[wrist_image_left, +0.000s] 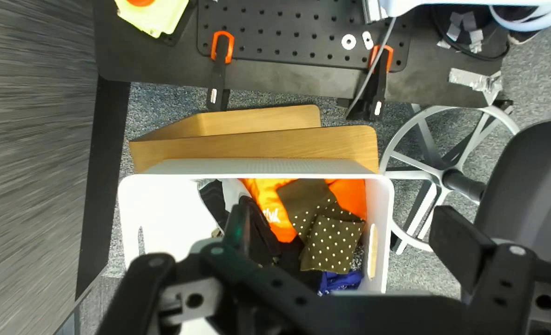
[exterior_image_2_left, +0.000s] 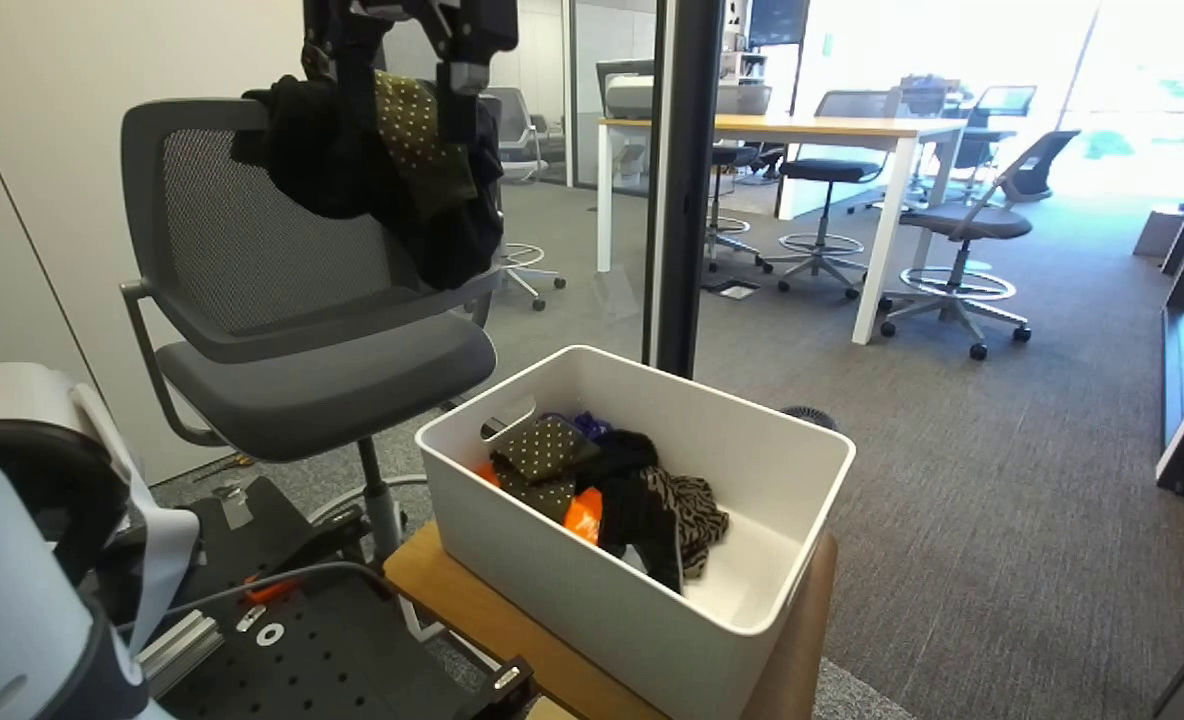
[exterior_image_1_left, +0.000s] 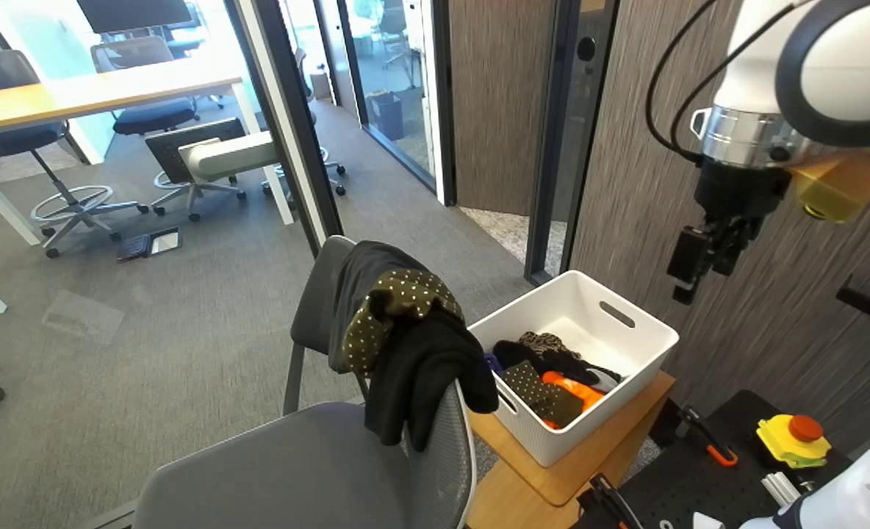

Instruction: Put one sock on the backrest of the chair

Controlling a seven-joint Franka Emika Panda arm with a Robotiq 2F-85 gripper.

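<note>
a dotted olive sock (exterior_image_1_left: 409, 290) over the backrest (exterior_image_2_left: 262, 250), another dotted sock (wrist_image_left: 331, 242) in the white bin (exterior_image_2_left: 592, 600)

the olive sock lies bunched along the top of the grey chair (exterior_image_1_left: 288, 470), together with a black garment (exterior_image_1_left: 435, 367) that hangs down over the mesh; a charcoal cloth (exterior_image_1_left: 365, 272) spreads just beside it.

the other sock sits folded inside the bin, on top of an orange item (wrist_image_left: 266, 200) with white lettering and just beside a blue cloth (wrist_image_left: 343, 281). black pieces (exterior_image_2_left: 627, 455) and an animal-print piece (exterior_image_2_left: 697, 515) lie in there too. which of the two socks the task means, i cannot tell.

the robotiq gripper (wrist_image_left: 341, 225) hangs higher than the bin and well apart from it, its jaws spread wide. in an exterior view its fingers (exterior_image_2_left: 458, 115) cross in front of the garments on the chair, but the wrist view has the bin's contents below the gap between them.

the bin stands on a wooden stand (wrist_image_left: 257, 143) near the chair. a black perforated plate (wrist_image_left: 287, 43) lies on the worktable (wrist_image_left: 154, 65), with two orange-tipped clamps (wrist_image_left: 218, 70) at the table's edge and a red emergency-stop button (exterior_image_1_left: 807, 427) in a yellow housing (exterior_image_1_left: 780, 438). farther back, wheeled office chairs (exterior_image_2_left: 982, 222) stand around a wood-topped table (exterior_image_2_left: 782, 125).
</note>
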